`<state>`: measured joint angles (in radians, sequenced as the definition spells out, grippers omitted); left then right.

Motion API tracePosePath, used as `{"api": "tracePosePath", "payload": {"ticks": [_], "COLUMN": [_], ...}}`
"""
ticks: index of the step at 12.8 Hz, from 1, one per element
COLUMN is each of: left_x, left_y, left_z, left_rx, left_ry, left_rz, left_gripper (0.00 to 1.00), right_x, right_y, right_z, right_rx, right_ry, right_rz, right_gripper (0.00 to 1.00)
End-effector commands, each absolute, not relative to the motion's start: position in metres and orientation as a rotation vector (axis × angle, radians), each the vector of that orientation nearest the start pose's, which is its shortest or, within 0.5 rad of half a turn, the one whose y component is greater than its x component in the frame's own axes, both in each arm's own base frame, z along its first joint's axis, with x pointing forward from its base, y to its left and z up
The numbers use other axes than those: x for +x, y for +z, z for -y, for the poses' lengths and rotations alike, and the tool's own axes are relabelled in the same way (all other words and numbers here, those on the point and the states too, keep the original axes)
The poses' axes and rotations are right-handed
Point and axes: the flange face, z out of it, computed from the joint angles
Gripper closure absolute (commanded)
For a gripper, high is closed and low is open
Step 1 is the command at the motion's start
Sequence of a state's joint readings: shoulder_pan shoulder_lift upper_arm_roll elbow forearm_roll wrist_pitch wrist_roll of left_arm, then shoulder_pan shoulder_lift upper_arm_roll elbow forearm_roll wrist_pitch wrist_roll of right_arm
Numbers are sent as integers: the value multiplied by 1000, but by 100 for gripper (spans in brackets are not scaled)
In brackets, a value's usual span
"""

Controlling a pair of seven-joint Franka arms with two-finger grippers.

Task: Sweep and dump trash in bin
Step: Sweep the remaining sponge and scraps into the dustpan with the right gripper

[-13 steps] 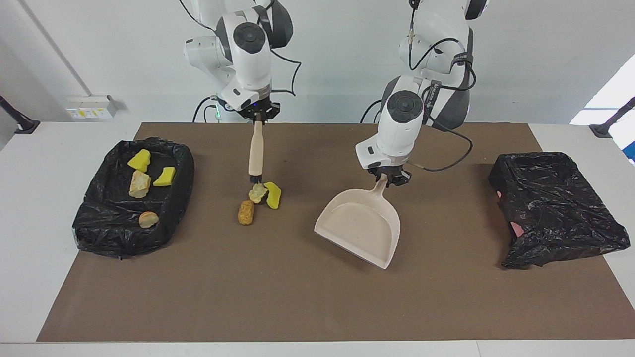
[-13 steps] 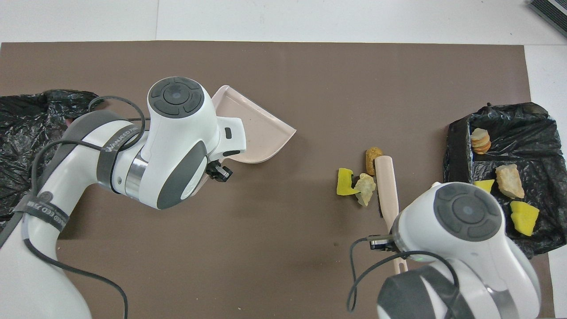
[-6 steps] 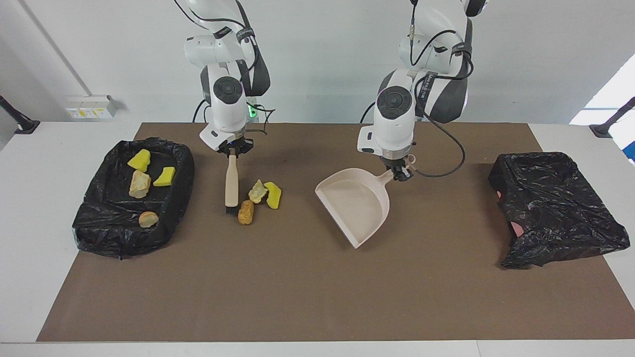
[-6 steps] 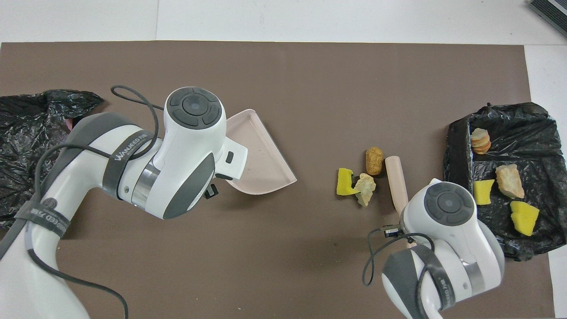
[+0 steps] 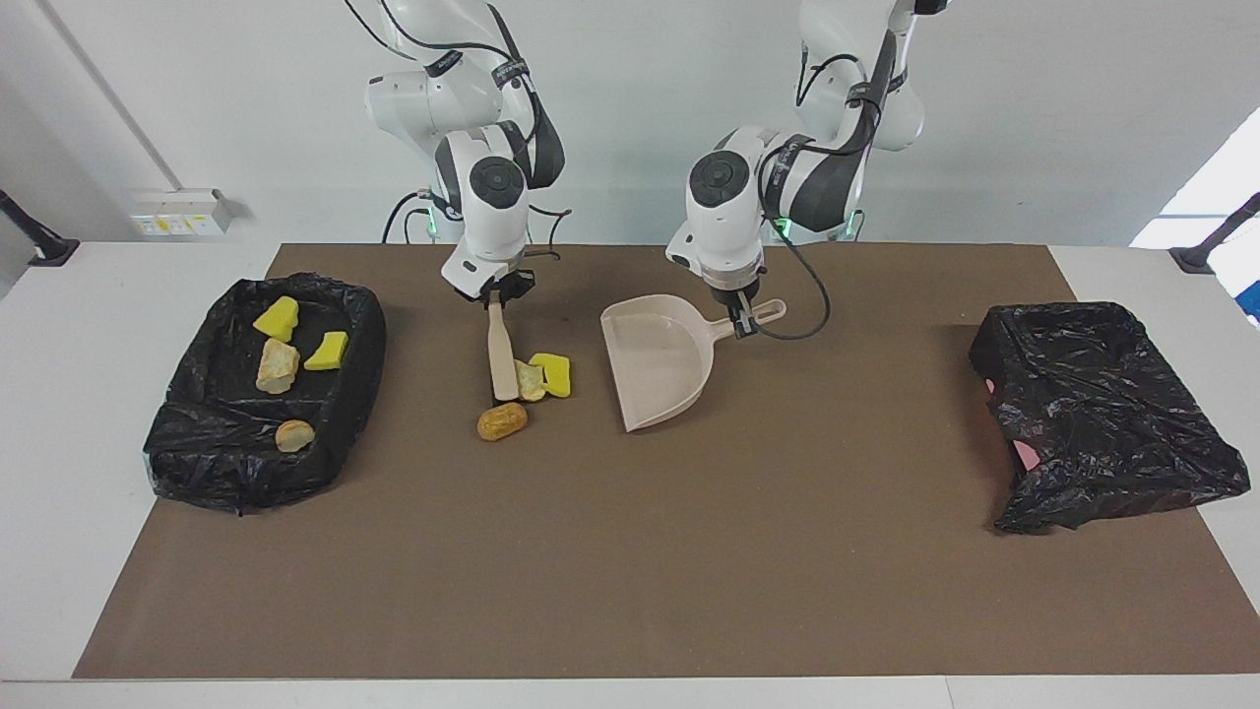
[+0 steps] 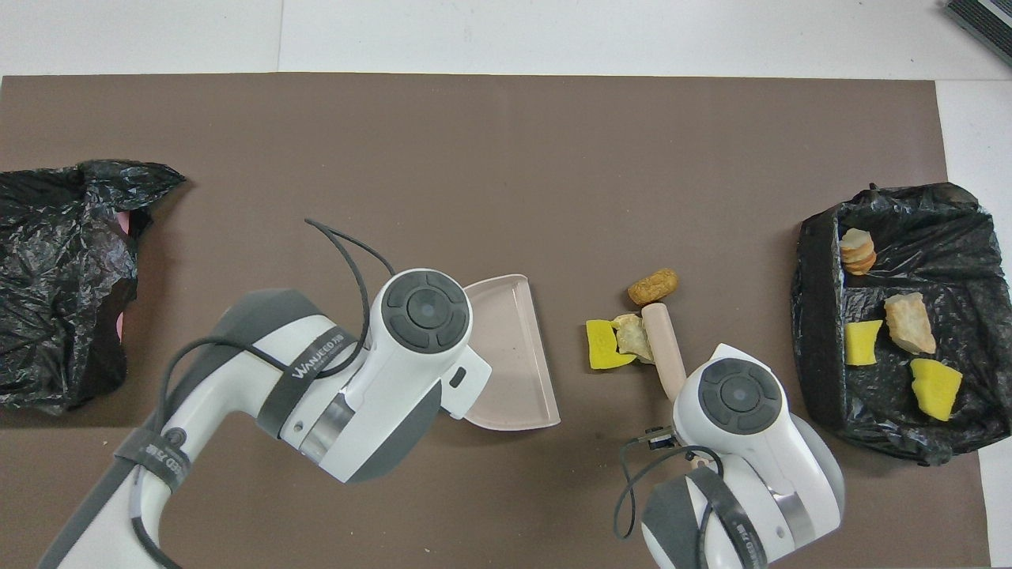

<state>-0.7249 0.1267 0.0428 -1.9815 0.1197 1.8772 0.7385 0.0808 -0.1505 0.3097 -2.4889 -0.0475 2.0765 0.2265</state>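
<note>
In the facing view, at the middle left of the frame, sits a black-lined bin (image 5: 264, 394) that holds four scraps: two yellow sponge chunks (image 5: 277, 318), a pale rough lump (image 5: 278, 365) and a small round beige lump (image 5: 294, 434).

More to the right, in the upper centre of the frame, the right gripper (image 5: 495, 294) is clamped on the top of the brush (image 5: 502, 350), which hangs down with its lower end at the loose trash. This trash lies on the brown mat (image 5: 630, 571), left of the centre of the frame: an orange-brown oblong lump (image 5: 502, 421), a pale crumpled lump (image 5: 530, 380) and a yellow sponge piece (image 5: 554, 374), the last two touching each other just beside the brush.

I judge these scraps light and soft; the sponge is springy, and the oblong lump may roll when it is pushed. So they are better swept with the bristles, low on the mat, than pinched.

Right of them, the beige dustpan (image 5: 658, 369) has its open mouth toward the left of the frame, near the scraps but apart from them. The left gripper (image 5: 740, 321) is closed on its handle.

At the middle right of the frame lies a crumpled black bag (image 5: 1102, 414).
</note>
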Motion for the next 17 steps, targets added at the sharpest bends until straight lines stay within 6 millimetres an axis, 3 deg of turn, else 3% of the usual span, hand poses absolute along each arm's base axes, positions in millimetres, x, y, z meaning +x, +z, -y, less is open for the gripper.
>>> {"api": "tracePosePath", "payload": {"ticks": [1,3,7,8,10,11,12,14,15,17], "left_x": [421,417,419,420,425,428,431,440,441,444], "left_y": [383,378,367,366,364,363,364,362,363,365], "left_z": [339,345,348,347,344,340,339,334,334,336], "left_rx": [-2215,-2238,-2238,-2245,-2256,-2265,-2272,-2310,-2310,-2315], "left_ry": [281,239,186,173,126,122,120,133,140,158], "left_rz": [-2019,-1996,-2004,-2001,-1997,-1987,-1982,-1949,-1948,-1936], "left_gripper": [100,100,100,100,100,100,100,100,100,100], "right_x": [390,386,367,366,370,371,380,393,408,456], "right_y": [299,289,303,314,354,378,392,406,407,409], "right_z": [-178,-200,-265,-272,-271,-256,-226,-179,-161,-121], "right_rx": [-3197,-3157,-2854,-2824,-2810,-2835,-2910,-3087,-3159,-3233], "right_ry": [372,345,386,384,413,408,394,408,364,292], "right_rz": [344,372,341,338,332,283,255,343,359,451], "right_gripper": [100,100,100,100,100,100,100,100,100,100]}}
